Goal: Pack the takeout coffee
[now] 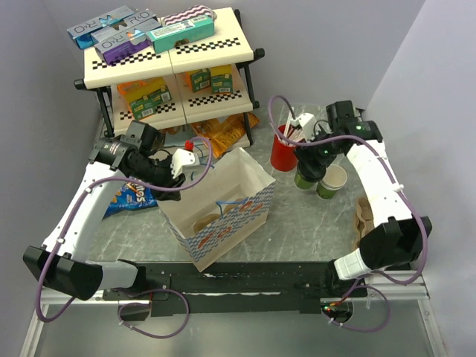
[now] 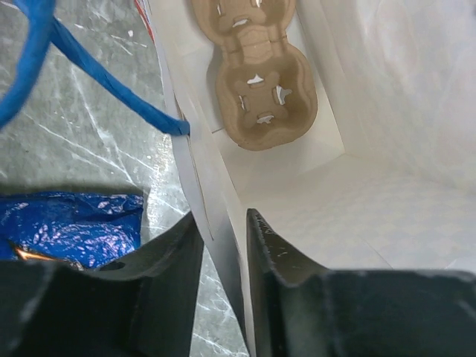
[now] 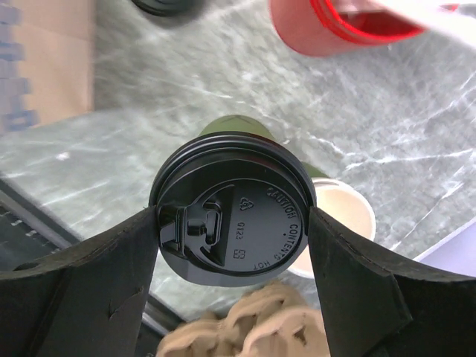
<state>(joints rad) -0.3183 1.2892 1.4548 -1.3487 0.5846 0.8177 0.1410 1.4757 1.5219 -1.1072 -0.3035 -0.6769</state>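
The right pincer hangs over the takeout coffee. The cup is held above the tabletop, well to the right of the paper bag. A red cup of sticks stands just beside it on the bag's side, and an open green cup stands close on the side away from the bag. With neighbours this close, a skewed lift or sideways swing could knock either one over. The left pincer sits at the bag's left rim.

In the left wrist view, one finger is outside the bag's wall and the other inside, with the paper between them. I cannot tell whether they actually press it. If they don't, the wall could slip free and the bag's mouth sag just as the cup arrives. A cardboard carrier lies on the bag's floor, and a cup set on its ridge rather than in a well would probably tip.

In the right wrist view, the fingertips touch opposite edges of the black lid, so this pincer is closed on the lid's rim, with the green cup below it. Whether the lid is fully seated is not visible. This is the main worry: with a hold on the lid alone, the lid may pop off, leaving the cup behind or dropping it short of the bag.
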